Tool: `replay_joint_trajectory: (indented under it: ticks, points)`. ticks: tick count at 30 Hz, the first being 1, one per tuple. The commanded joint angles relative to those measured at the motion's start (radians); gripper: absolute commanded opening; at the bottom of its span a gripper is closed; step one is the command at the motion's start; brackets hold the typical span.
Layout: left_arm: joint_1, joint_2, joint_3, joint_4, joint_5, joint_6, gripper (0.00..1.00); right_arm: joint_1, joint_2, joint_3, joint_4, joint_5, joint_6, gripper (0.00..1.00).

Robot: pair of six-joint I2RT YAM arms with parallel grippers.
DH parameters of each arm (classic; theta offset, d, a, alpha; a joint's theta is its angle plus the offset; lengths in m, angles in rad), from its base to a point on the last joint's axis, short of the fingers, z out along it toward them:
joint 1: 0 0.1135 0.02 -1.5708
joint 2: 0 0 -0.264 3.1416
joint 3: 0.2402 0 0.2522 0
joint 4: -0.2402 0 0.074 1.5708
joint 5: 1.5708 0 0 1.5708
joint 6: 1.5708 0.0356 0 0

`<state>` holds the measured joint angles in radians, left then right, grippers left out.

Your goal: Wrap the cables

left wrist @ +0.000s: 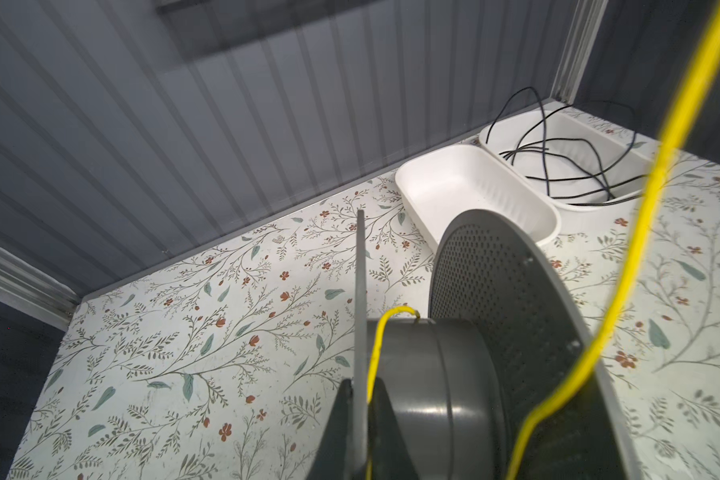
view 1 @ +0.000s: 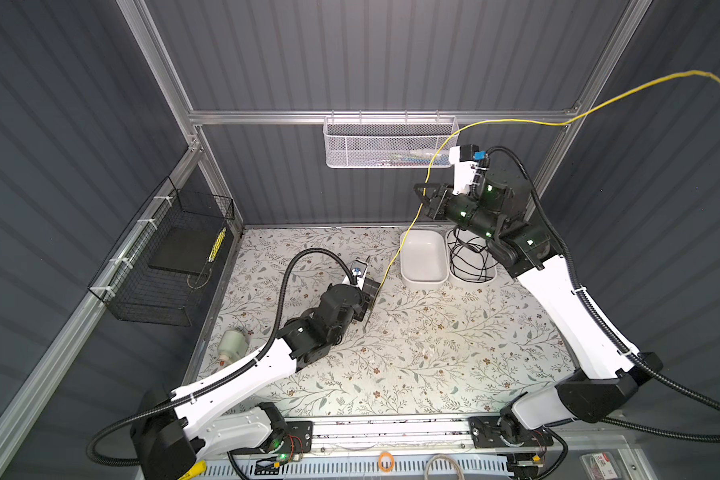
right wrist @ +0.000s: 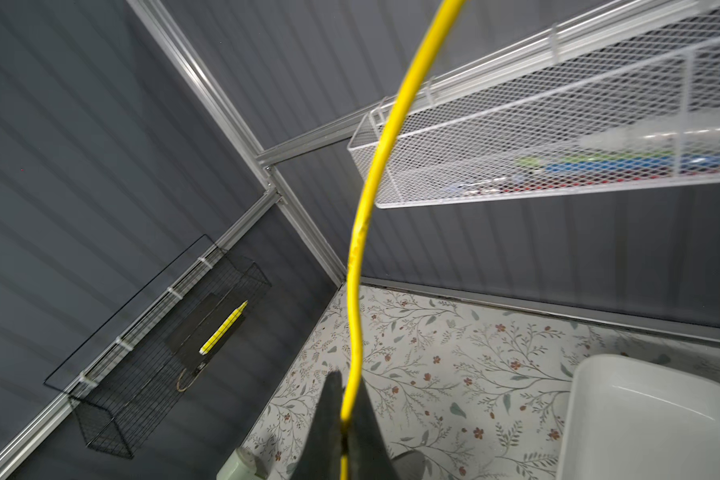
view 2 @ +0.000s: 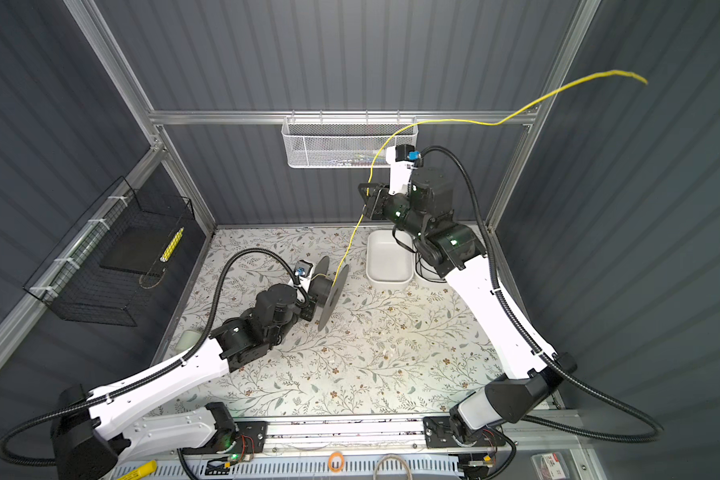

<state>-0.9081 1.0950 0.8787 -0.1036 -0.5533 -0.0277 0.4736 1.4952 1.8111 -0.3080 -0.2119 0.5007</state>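
Counts: 1 yellow wire (view 2: 454, 121), 1 grey spool (view 2: 334, 293), 2 white trays, 2 wall baskets, 2 arms.

- Empty tray (view 1: 422, 257) sits just beside the second tray (view 1: 491, 279). The second one has a loose black cable (view 1: 470, 257) in it. Both are at the back right of the worktop (view 1: 433, 353).
- White mesh basket (view 1: 391, 143) is on the back rail. Black wire basket (view 1: 163, 257) is on the left wall, with a yellow marker (view 1: 218, 244) inside.
- Small pale jar (view 1: 233, 345) lies on its side at the worktop's left edge.

Wire path: it starts at the spool hub held in the air above the worktop and climbs to the right claw (view 1: 427, 195), raised above the trays. From there it arcs past the mesh basket, and the free tail is in the air at upper right.

View differences:
- In a top view the spool is edge-on, a thin line (view 1: 373, 291). In a top view both discs show, with the hub between them.
- Only the top views show the free tail.
- Left wrist view: one turn of wire on the hub beside the nearer disc, and a short wire end (left wrist: 408, 311) bent over the hub. The rest of the hub is bare.
- Right wrist view: the wire (right wrist: 352, 266) rises straight out from between the fingers.

Claws:
- Left claw (left wrist: 360, 386) is closed down tight on the spool's thin disc, one finger on each face.
- Right claw (right wrist: 346, 415) is fully closed, pinching the yellow wire.
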Motion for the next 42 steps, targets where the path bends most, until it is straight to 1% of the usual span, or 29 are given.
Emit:
replay_joint_trajectory:
  ticks: [1, 6, 8, 11, 16, 24, 27, 29, 31, 33, 34, 35, 38, 40, 42]
  points:
    - [-0.018, -0.047, -0.04, -0.246, 0.054, -0.045, 0.0, -0.097, -0.033, -0.027, 0.191, -0.043, 0.062, 0.0]
    - [-0.063, -0.086, -0.036, -0.368, 0.089, -0.106, 0.0, -0.212, -0.017, -0.127, 0.32, -0.103, 0.178, 0.01]
    - [-0.08, -0.085, -0.027, -0.409, 0.082, -0.118, 0.0, -0.248, -0.012, -0.17, 0.386, -0.114, 0.231, 0.01]
    - [-0.095, -0.076, -0.024, -0.444, 0.096, -0.135, 0.0, -0.289, -0.002, -0.226, 0.479, -0.167, 0.311, 0.02]
    - [-0.118, -0.066, -0.019, -0.458, 0.11, -0.15, 0.0, -0.316, 0.028, -0.281, 0.59, -0.19, 0.398, 0.03]
    - [-0.142, -0.027, 0.011, -0.442, 0.157, -0.166, 0.0, -0.323, 0.059, -0.388, 0.802, -0.217, 0.547, 0.08]
    - [-0.149, -0.02, 0.022, -0.431, 0.158, -0.15, 0.0, -0.323, 0.063, -0.429, 0.858, -0.214, 0.594, 0.11]
    - [-0.149, -0.026, 0.019, -0.41, 0.156, -0.14, 0.0, -0.323, 0.069, -0.442, 0.871, -0.207, 0.607, 0.13]
    - [-0.149, -0.029, 0.025, -0.403, 0.156, -0.138, 0.0, -0.323, 0.074, -0.446, 0.865, -0.201, 0.61, 0.11]
    - [-0.149, -0.023, 0.037, -0.414, 0.153, -0.136, 0.0, -0.323, 0.071, -0.441, 0.836, -0.192, 0.603, 0.04]
    - [-0.149, -0.02, 0.039, -0.419, 0.151, -0.135, 0.0, -0.323, 0.066, -0.445, 0.824, -0.18, 0.595, 0.03]
    - [-0.149, -0.023, 0.04, -0.425, 0.143, -0.135, 0.0, -0.324, 0.06, -0.447, 0.815, -0.171, 0.583, 0.03]
    - [-0.149, -0.04, 0.038, -0.447, 0.138, -0.136, 0.0, -0.355, 0.051, -0.428, 0.762, -0.167, 0.565, 0.07]
    - [-0.149, -0.061, 0.033, -0.466, 0.133, -0.137, 0.0, -0.381, 0.052, -0.401, 0.731, -0.171, 0.55, 0.07]
    - [-0.149, -0.087, 0.033, -0.491, 0.126, -0.145, 0.0, -0.407, 0.065, -0.355, 0.667, -0.18, 0.508, 0.06]
